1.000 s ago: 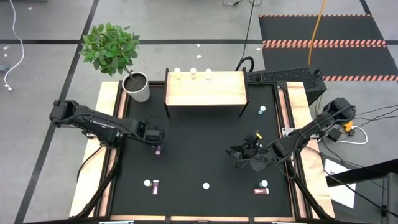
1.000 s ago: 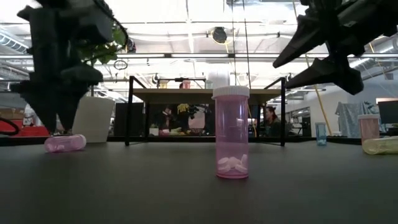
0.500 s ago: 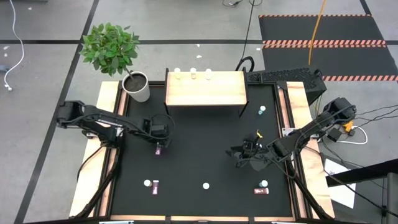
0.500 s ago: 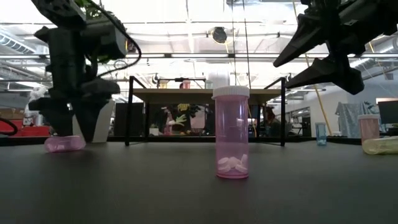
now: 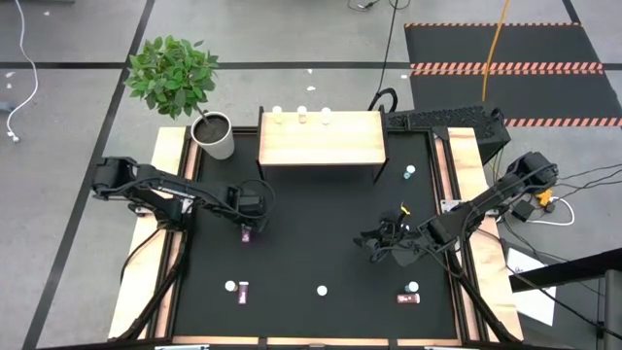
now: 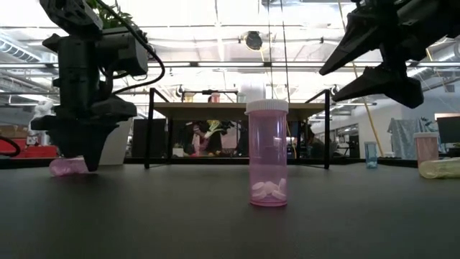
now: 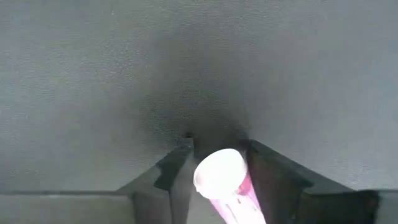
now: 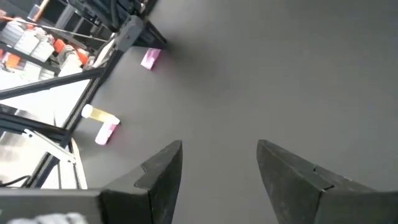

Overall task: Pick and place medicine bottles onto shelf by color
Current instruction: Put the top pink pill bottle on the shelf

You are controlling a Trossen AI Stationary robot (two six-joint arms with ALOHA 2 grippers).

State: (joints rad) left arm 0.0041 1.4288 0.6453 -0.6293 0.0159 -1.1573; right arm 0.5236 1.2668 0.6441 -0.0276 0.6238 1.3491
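A pink medicine bottle (image 5: 247, 234) with a white cap lies on its side on the black mat; it also shows in the low view (image 6: 66, 167). My left gripper (image 5: 247, 223) is open and points down over it, one finger on either side of the bottle's cap end (image 7: 219, 173); I cannot tell whether they touch it. My right gripper (image 5: 375, 240) hangs open and empty above the mat's right half. The wooden shelf (image 5: 321, 146) stands at the far edge with three bottles (image 5: 302, 116) along its far side.
Loose bottles on the mat: a standing pink one (image 6: 267, 152) near the front, a pink one (image 5: 239, 289) and a yellow one front left, two (image 5: 410, 294) front right, a teal one (image 5: 408, 173) and a yellow one (image 5: 403, 209) right. A potted plant (image 5: 212, 134) stands left of the shelf.
My left gripper has gone a little toward the table's right edge, has turned about its wrist and has come down over the lying pink bottle, so that its fingers now straddle it. The bottle has stayed where it was.
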